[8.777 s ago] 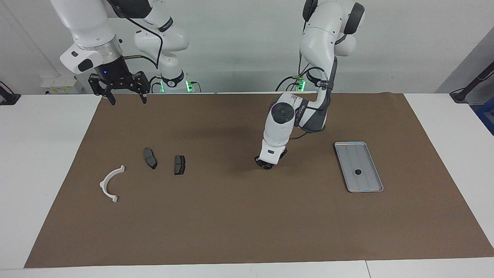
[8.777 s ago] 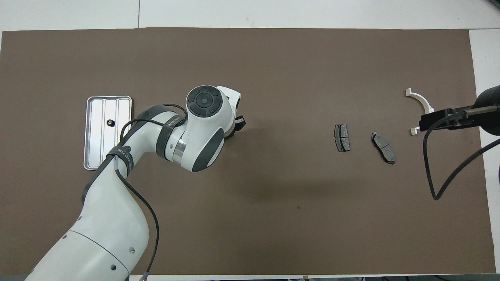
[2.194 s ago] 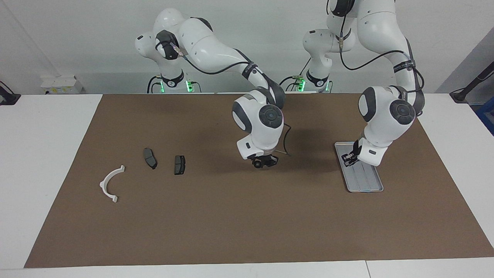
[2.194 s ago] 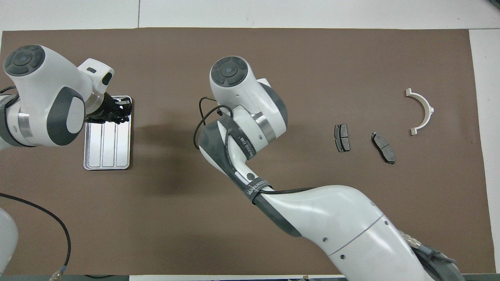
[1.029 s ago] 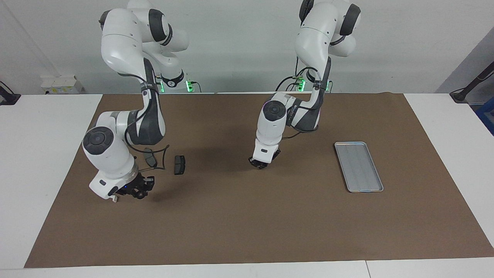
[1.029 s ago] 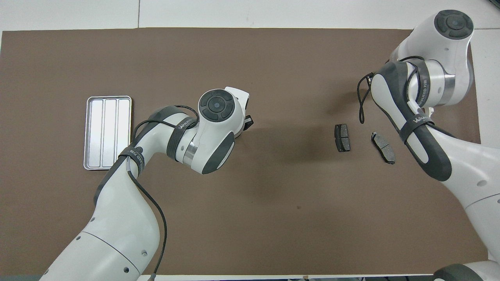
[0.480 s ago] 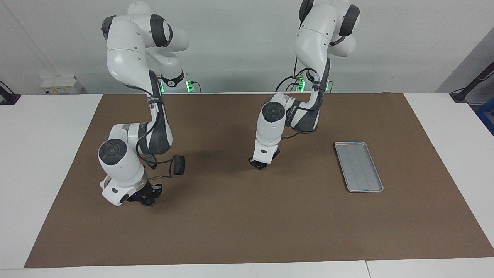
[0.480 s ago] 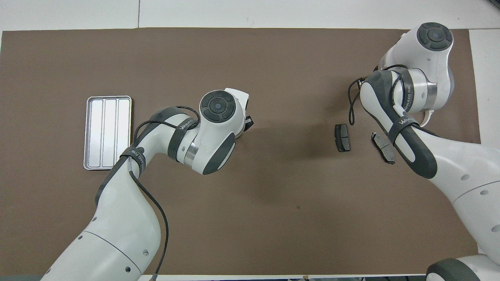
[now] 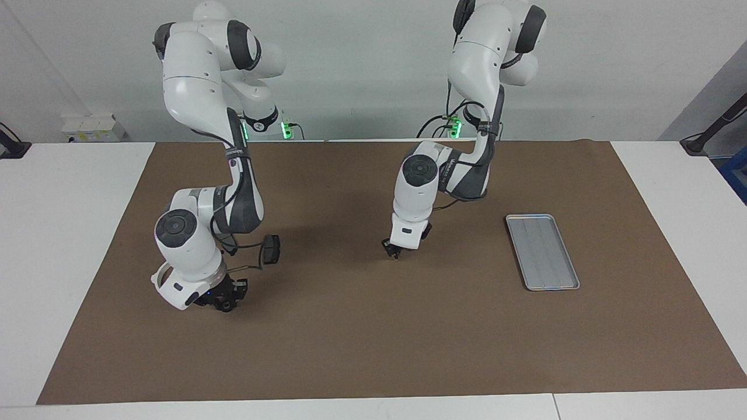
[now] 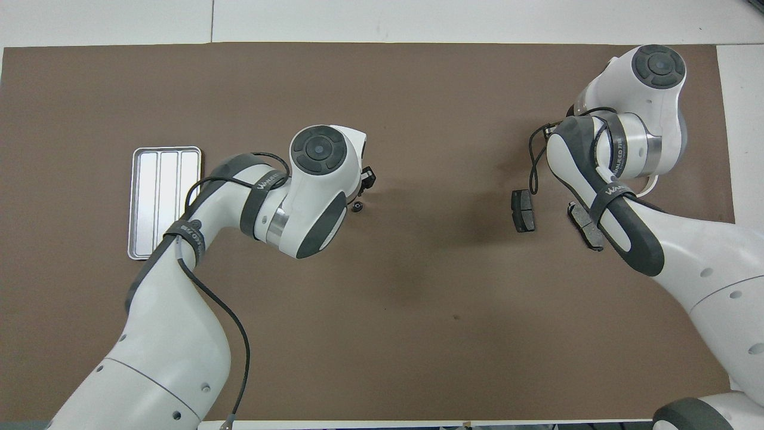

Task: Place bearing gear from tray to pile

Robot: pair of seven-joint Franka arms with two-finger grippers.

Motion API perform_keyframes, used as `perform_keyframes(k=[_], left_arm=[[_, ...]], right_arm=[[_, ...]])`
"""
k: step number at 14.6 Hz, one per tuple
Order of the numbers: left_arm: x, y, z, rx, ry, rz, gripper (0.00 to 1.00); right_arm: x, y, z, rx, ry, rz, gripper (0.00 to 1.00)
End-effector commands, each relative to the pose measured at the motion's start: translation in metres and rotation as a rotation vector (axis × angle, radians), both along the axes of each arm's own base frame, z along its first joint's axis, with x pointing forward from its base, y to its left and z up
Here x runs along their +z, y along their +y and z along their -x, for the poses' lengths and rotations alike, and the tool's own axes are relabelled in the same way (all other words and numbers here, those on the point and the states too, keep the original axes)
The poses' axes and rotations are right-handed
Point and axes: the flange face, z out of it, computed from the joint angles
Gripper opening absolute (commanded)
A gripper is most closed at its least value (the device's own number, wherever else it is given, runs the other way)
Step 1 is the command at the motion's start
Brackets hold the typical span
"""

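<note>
Small dark bearing gear (image 10: pixel 357 207) on the brown mat (image 9: pixel 373 350) at mid-counter, off the tray (image 9: pixel 543 252) and well apart from it, toward the pile but also well short of it. Just beside the gear, the left pincer (image 9: pixel 392 251), low over the mat with its wrist bent steeply down; cannot tell how wide it stands, nor whether it touches the gear. Tray flat on the mat toward the left arm's end of the counter, ridges bare. Toward the right arm's end, the pile: one dark brake pad (image 10: pixel 523 210) in plain sight, a second brake pad (image 10: pixel 580 222) partly covered by the right arm in the overhead view, and only a sliver of the white bracket (image 10: pixel 649 186) showing under that arm. Right pincer (image 9: pixel 224 300) low over the mat beside the bracket, farther from the robots than the pads; cannot tell its width or whether anything sits in it.
</note>
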Motion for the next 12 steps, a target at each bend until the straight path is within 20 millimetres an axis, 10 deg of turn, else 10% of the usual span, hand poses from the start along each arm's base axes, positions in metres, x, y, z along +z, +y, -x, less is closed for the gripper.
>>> perform_keyframes(k=[1,5,9,12], left_arm=[[0.092,0.09,-0.012,0.014,-0.018,-0.01,1.0],[0.165,0.218,-0.01,-0.092,0.058,-0.013,1.0],[0.227,0.308,0.017,-0.189,0.066,0.012,1.0],[0.236,0.32,0.025,-0.204,0.087,0.021,1.0]], right_arm=[[0.025,0.029,0.011,-0.028,0.033,0.016,1.0],[0.103,0.119,0.034,-0.239,0.079,0.01,1.0],[0.126,0.259,0.082,-0.531,0.069,-0.046,1.0],[0.128,0.321,0.111,-0.626,0.081,-0.066,1.0]])
